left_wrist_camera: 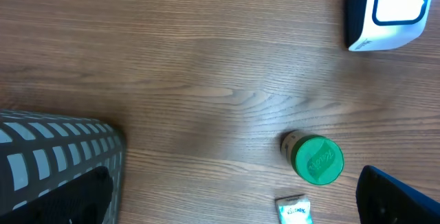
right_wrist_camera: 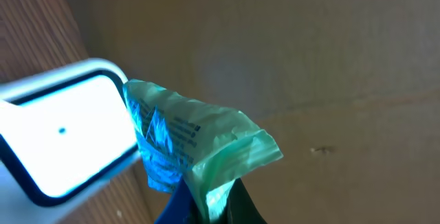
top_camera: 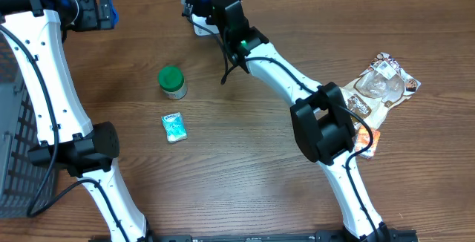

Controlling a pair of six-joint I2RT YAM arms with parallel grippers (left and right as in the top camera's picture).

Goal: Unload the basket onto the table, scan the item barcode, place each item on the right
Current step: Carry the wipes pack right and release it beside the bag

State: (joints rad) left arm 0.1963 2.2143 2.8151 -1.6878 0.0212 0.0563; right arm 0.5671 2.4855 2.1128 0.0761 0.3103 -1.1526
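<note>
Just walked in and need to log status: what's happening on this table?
The right tool, shut on a crinkly teal plastic packet, holds it in front of the glowing white scanner. The left tool hangs open and empty near the far left. A green-lidded jar and another small teal packet lie on the wooden table.

Bare tabletop [top_camera: 245,168] between the arm bases: wide passage. Jar [top_camera: 172,82] and small packet [top_camera: 174,128] left of centre, narrow gap between. Right arm [top_camera: 278,75] slants to the scanner [top_camera: 199,25], pouch [right_wrist_camera: 185,138] at its face; back blocked. Basket [top_camera: 15,138] walls the left edge. Snack bags [top_camera: 382,86] crowd far right.
</note>
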